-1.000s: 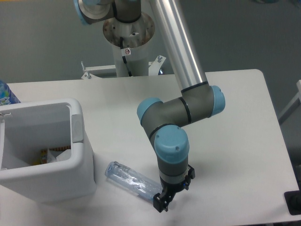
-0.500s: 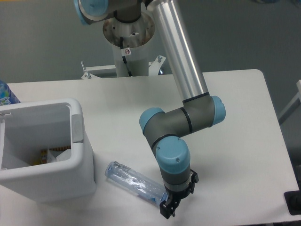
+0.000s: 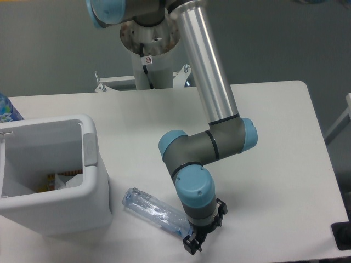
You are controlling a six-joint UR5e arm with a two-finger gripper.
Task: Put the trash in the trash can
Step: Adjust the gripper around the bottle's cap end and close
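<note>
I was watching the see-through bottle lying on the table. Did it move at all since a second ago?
No. The clear bottle lies in the same spot beside the white bin, same gap and same slant. Only the gripper at its end shifted.

A white table (image 3: 274, 164) with rounded corners carries the white trash can (image 3: 93, 208) at its left. Just right of the trash can, a clear plastic water bottle (image 3: 156, 212) lies flat on its side.

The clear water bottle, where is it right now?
The clear water bottle lies on its side on the table, just right of the trash can, with the gripper at its right end.
</note>
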